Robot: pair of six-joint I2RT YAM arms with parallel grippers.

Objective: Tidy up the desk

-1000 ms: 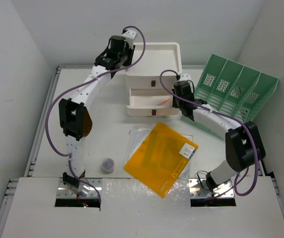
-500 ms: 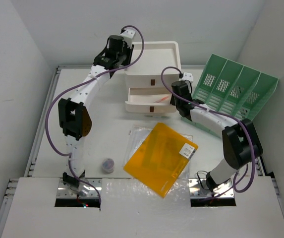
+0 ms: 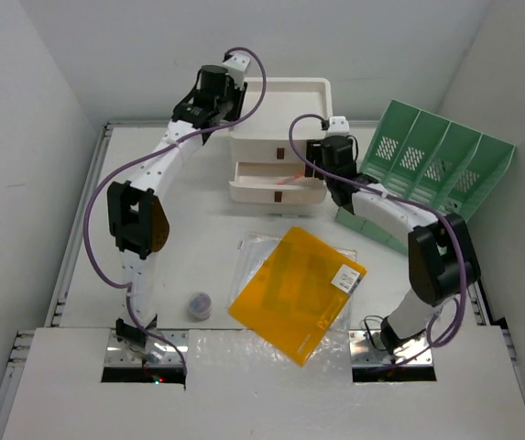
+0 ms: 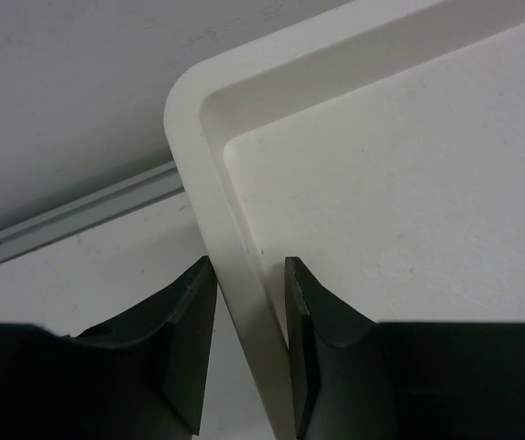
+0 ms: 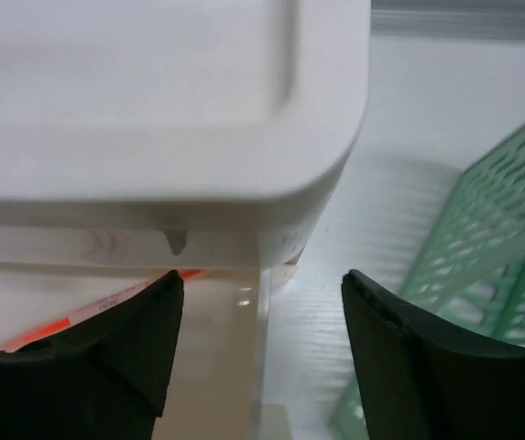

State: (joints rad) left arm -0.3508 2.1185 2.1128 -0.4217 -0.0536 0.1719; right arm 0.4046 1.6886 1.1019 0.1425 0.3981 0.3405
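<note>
The desk (image 3: 189, 247) is a white tabletop with a thin metal rim. At its far middle stands a white drawer box (image 3: 285, 110). My left gripper (image 3: 230, 110) is shut on the box's top left rim (image 4: 244, 275), which runs between my two dark fingers (image 4: 189, 348). My right gripper (image 3: 317, 160) hangs open at the box's right front corner (image 5: 317, 183). The right wall of the part-open drawer (image 5: 262, 321) lies between its fingers (image 5: 409, 357), untouched. An orange pen (image 5: 88, 312) lies in the drawer.
A green slotted file rack (image 3: 436, 170) stands right of the box, close to my right arm. An orange folder (image 3: 299, 291) lies mid-desk on clear plastic sleeves (image 3: 253, 252). A small round object (image 3: 200, 304) sits near the left arm's base.
My right gripper has moved up toward the box's right front corner and opened. The drawer has slid partly back in. The left arm has not moved.
</note>
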